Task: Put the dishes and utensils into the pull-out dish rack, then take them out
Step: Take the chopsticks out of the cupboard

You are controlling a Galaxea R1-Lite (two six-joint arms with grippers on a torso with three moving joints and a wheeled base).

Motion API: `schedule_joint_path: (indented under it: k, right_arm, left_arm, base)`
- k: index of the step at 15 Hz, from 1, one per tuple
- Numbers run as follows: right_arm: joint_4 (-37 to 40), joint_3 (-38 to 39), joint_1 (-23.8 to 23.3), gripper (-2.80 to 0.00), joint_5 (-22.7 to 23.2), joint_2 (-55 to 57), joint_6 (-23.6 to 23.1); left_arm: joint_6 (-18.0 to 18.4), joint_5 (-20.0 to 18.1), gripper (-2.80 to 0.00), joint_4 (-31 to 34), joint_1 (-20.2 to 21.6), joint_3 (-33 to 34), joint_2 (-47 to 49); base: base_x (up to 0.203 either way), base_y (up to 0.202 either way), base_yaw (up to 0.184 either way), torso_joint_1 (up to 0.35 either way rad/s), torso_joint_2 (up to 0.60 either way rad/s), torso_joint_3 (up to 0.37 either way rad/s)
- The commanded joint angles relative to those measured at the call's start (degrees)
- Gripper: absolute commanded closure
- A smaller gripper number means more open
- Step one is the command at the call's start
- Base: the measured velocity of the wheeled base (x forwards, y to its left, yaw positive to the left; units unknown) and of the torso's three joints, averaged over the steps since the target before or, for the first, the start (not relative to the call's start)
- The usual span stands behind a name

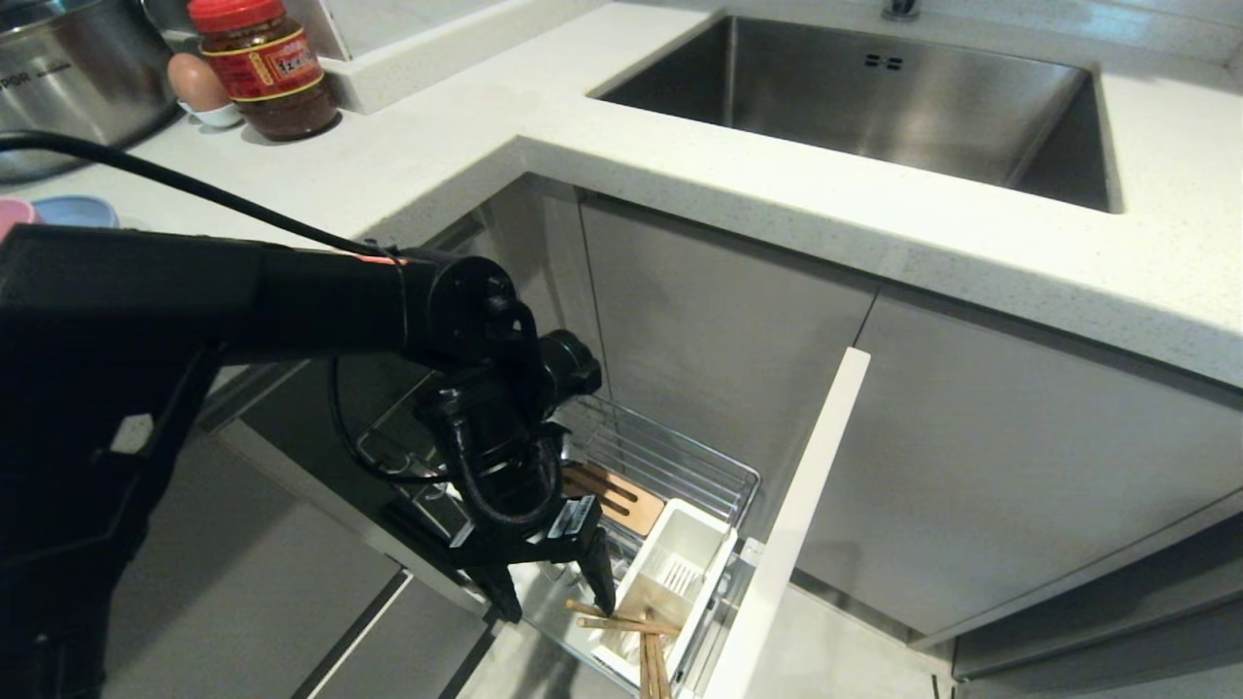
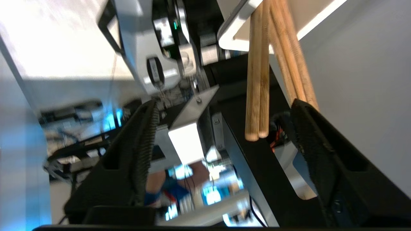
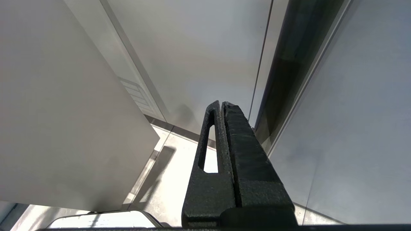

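The pull-out dish rack [image 1: 670,456] stands drawn out under the counter, its narrow white front panel [image 1: 801,515] along its right side. Light wooden chopsticks [image 1: 626,621] rest at the near end of its white utensil cup [image 1: 680,573]. My left gripper [image 1: 555,594] hangs open just beside them. In the left wrist view the chopsticks [image 2: 256,96] reach from the cup's white rim [image 2: 229,35] into the gap of the open left gripper [image 2: 224,102], held by neither finger. The light-blue plate [image 1: 76,210] and pink bowl [image 1: 10,216] sit on the counter, far left. The fork is out of view. My right gripper [image 3: 221,103] is shut and empty.
A steel sink [image 1: 874,97] is set in the white counter [image 1: 466,146]. A red-lidded jar [image 1: 264,68], an egg [image 1: 194,83] and a steel pot [image 1: 68,78] stand at the back left. A slotted wooden strip [image 1: 621,495] lies in the rack. Grey cabinet doors [image 1: 971,456] flank it.
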Motion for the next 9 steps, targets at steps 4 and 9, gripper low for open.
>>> schedule_joint_path:
  k: [4, 9]
  right_arm:
    - [-0.03, 0.00, 0.00, 0.00, -0.01, -0.24, 0.03]
    - [-0.03, 0.00, 0.00, 0.00, -0.01, -0.24, 0.03]
  left_arm:
    - [2.28, -2.11, -2.80, 5.27, -0.30, -2.41, 6.02]
    - [2.45, -1.97, -2.80, 7.07, -0.66, -3.67, 8.28]
  base:
    - [0.000, 0.000, 0.000, 0.000, 0.00, 0.000]
    - [0.000, 0.000, 0.000, 0.000, 0.00, 0.000]
